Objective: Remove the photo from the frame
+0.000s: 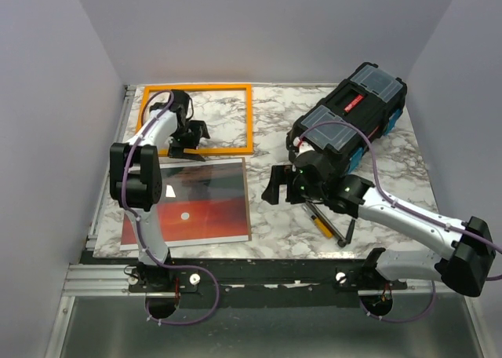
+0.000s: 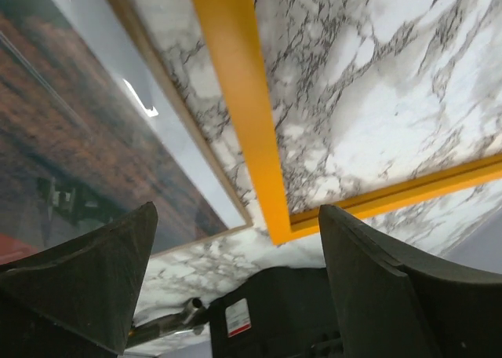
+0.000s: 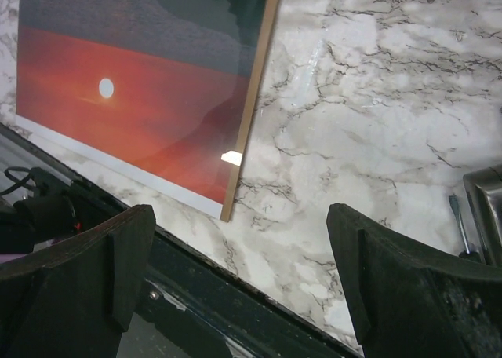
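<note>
The orange frame (image 1: 248, 119) lies flat and bare at the back left of the marble table; its corner shows in the left wrist view (image 2: 239, 115). The sunset photo (image 1: 204, 205) lies flat in front of it, apart from the frame, near the table's front left edge. It also shows in the left wrist view (image 2: 70, 146) and in the right wrist view (image 3: 133, 83). My left gripper (image 1: 192, 138) is open and empty over the frame's near edge. My right gripper (image 1: 276, 187) is open and empty, just right of the photo.
A black toolbox (image 1: 349, 118) with blue latches stands at the back right; it shows in the left wrist view (image 2: 274, 311). A yellow-handled tool (image 1: 320, 221) and a dark tool (image 1: 343, 231) lie by the right arm. The marble table top is well below my right gripper.
</note>
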`<state>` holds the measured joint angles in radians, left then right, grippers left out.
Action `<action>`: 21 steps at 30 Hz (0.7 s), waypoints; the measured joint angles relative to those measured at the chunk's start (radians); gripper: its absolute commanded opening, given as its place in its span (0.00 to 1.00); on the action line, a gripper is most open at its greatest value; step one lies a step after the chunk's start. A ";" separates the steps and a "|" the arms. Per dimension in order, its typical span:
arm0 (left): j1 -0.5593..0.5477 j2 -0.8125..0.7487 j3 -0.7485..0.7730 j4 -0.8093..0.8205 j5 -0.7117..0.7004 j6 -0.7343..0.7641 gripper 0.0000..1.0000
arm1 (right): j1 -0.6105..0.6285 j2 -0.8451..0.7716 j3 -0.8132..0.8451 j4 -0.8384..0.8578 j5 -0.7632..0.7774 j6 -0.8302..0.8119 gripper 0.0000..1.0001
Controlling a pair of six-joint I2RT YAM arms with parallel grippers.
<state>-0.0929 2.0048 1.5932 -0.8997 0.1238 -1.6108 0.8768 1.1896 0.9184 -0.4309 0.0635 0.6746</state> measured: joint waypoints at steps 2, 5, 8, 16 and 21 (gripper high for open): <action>0.000 -0.053 -0.048 0.005 0.002 0.038 0.89 | 0.002 0.020 -0.009 0.022 0.000 0.018 1.00; 0.001 -0.182 -0.123 0.040 0.003 0.145 0.89 | 0.001 0.016 -0.062 0.098 -0.014 0.029 1.00; 0.002 -0.301 -0.190 0.083 0.020 0.272 0.89 | 0.000 0.016 -0.115 0.167 -0.059 0.029 1.00; -0.021 -0.602 -0.514 0.221 0.096 0.662 0.89 | -0.021 0.188 -0.137 0.319 -0.277 0.044 0.95; -0.085 -0.832 -0.767 0.283 0.180 0.844 0.89 | -0.029 0.232 -0.180 0.414 -0.370 0.070 0.95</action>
<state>-0.1780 1.1725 0.8265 -0.6167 0.3038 -0.7666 0.8474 1.4212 0.7383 -0.0170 -0.3061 0.7444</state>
